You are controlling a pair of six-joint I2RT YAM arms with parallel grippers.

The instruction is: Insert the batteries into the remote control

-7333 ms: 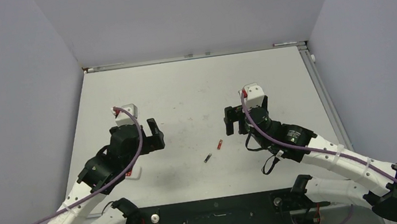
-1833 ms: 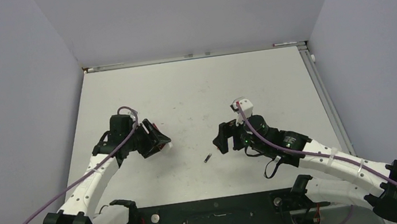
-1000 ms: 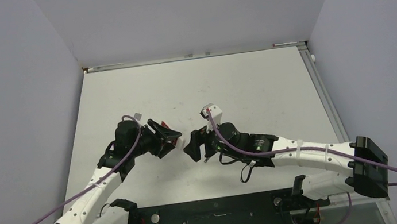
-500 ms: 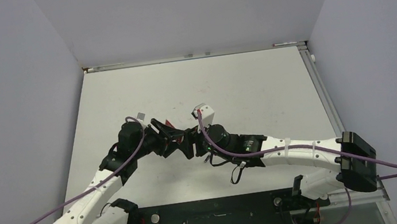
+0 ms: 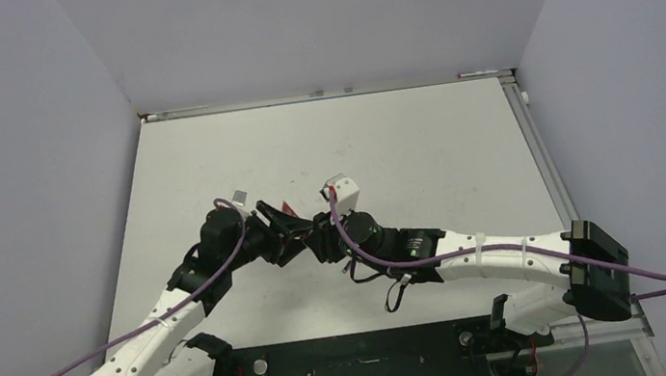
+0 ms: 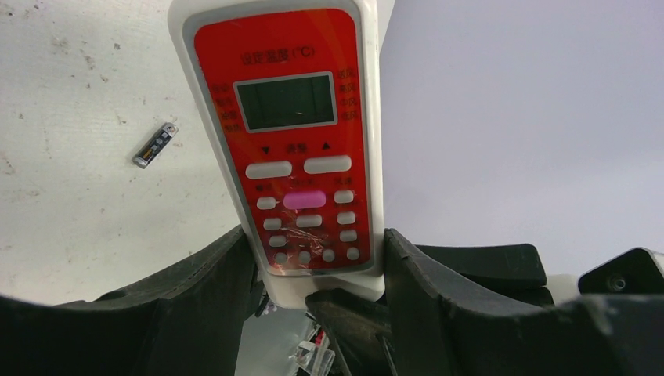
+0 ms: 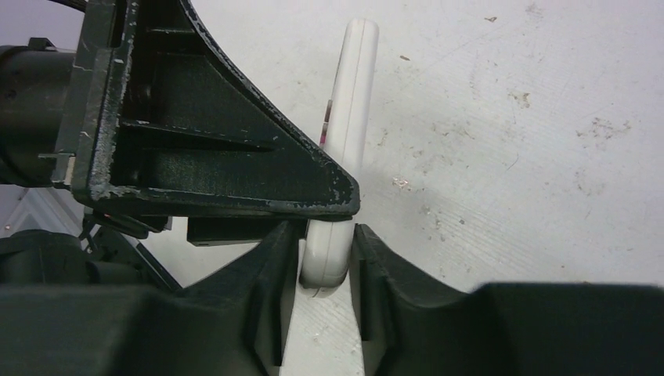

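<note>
Two grips on the remote control (image 6: 294, 141): left jaws are clamping its side edges, right jaws are pinching its end. One dark battery (image 6: 155, 146) is lying on the bench (image 6: 78, 219).

Your left arm (image 5: 148, 327) and right arm (image 5: 504, 258) are both built of glossy white link shells joined by black motor housings, each trailing a purple cable (image 5: 239, 231) and carrying a small white camera block (image 5: 341, 189) at the wrist, and each ends in matte black fingers (image 7: 266, 274) with chipped, pale-flecked edges.
</note>
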